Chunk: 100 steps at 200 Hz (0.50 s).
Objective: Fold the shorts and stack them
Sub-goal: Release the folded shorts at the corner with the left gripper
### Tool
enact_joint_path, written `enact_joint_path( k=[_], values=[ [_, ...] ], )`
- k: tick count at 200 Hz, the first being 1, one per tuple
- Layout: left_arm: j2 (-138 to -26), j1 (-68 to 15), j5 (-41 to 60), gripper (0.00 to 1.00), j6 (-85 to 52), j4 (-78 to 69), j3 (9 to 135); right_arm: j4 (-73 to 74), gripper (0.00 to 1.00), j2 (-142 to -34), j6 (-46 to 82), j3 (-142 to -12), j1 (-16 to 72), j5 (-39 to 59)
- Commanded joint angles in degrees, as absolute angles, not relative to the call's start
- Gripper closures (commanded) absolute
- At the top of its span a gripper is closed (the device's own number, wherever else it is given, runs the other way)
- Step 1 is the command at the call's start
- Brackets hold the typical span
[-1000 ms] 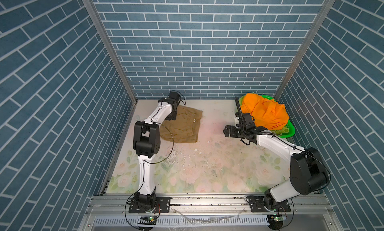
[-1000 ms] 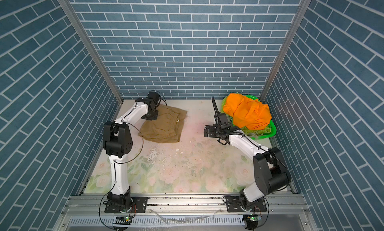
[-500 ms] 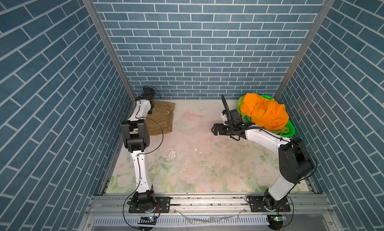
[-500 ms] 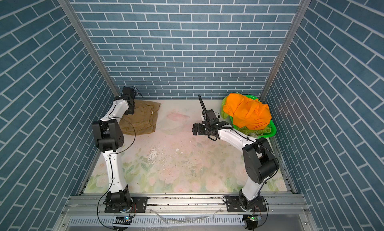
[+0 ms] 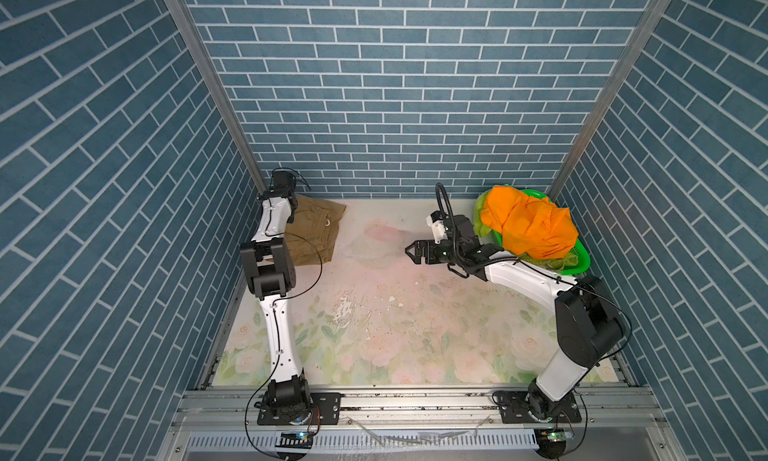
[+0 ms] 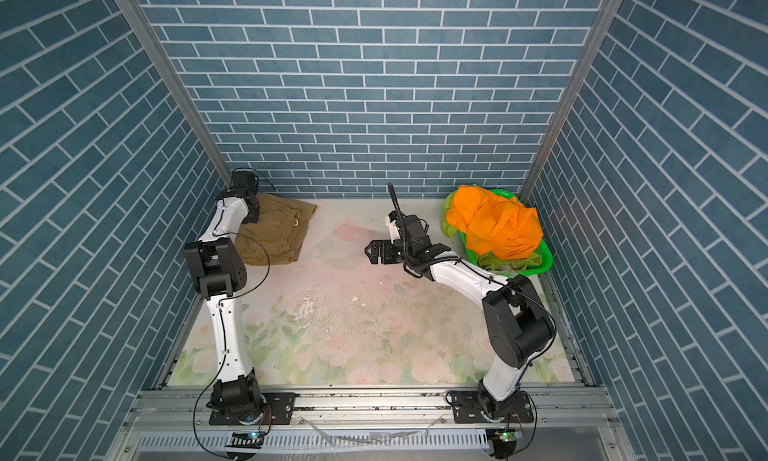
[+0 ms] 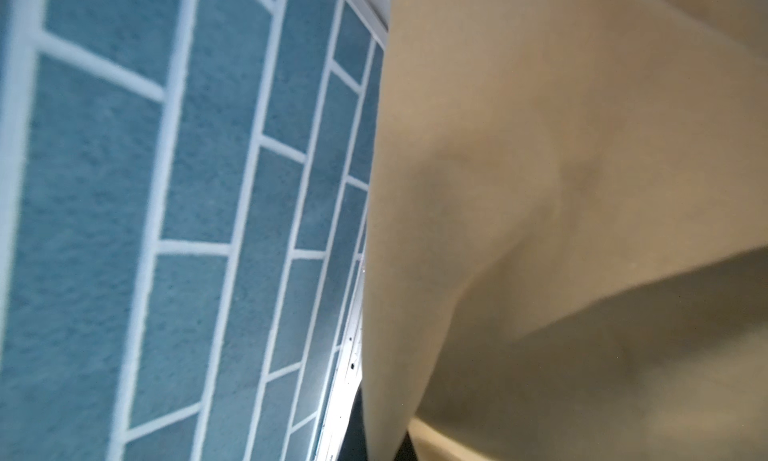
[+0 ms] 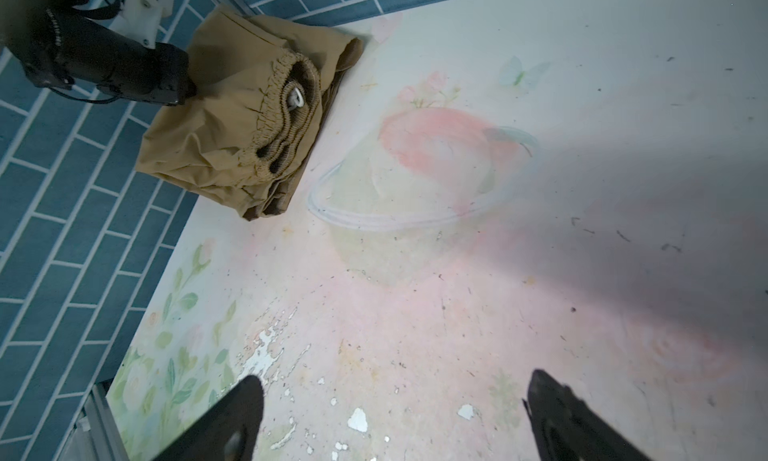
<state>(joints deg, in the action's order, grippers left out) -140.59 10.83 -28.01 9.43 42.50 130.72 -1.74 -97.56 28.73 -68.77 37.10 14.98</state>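
Note:
The tan shorts (image 5: 318, 232) (image 6: 276, 234) lie folded in the far left corner, with the elastic waistband (image 8: 286, 114) bunched on top. My left gripper (image 5: 291, 214) (image 8: 188, 90) is shut on their far left edge, close to the wall. In the left wrist view tan cloth (image 7: 561, 189) fills most of the frame. The orange shorts (image 5: 530, 228) (image 6: 496, 226) sit heaped in the green basket (image 5: 581, 260) (image 6: 542, 263), with lime green shorts (image 5: 481, 224) showing beneath them. My right gripper (image 5: 411, 251) (image 6: 370, 253) (image 8: 395, 392) hovers open and empty over mid-table, left of the basket.
Blue brick walls (image 5: 395, 106) close in the floral mat (image 5: 374, 334) on three sides. An aluminium rail (image 5: 415, 400) carrying both arm bases runs along the front edge. The mat's surface is flaked and chipped near the middle (image 8: 266, 355).
The left gripper dragged the tan shorts left and back into the far left corner. The right gripper, still open, moved away from the basket toward the table's middle.

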Motion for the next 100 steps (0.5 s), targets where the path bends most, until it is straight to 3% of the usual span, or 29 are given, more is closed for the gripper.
enact_joint_path(
  k=[1,100],
  values=[
    [-142.32,13.10,-27.87,1.00,8.16,43.50,132.04,0.34,0.01,-98.83,30.04,-70.84,37.52,17.23],
    [-142.56,14.47,-24.43,1.00,7.30,41.92,132.86,0.26,0.01,-99.14,29.97,-71.10,39.38,20.22]
  ],
)
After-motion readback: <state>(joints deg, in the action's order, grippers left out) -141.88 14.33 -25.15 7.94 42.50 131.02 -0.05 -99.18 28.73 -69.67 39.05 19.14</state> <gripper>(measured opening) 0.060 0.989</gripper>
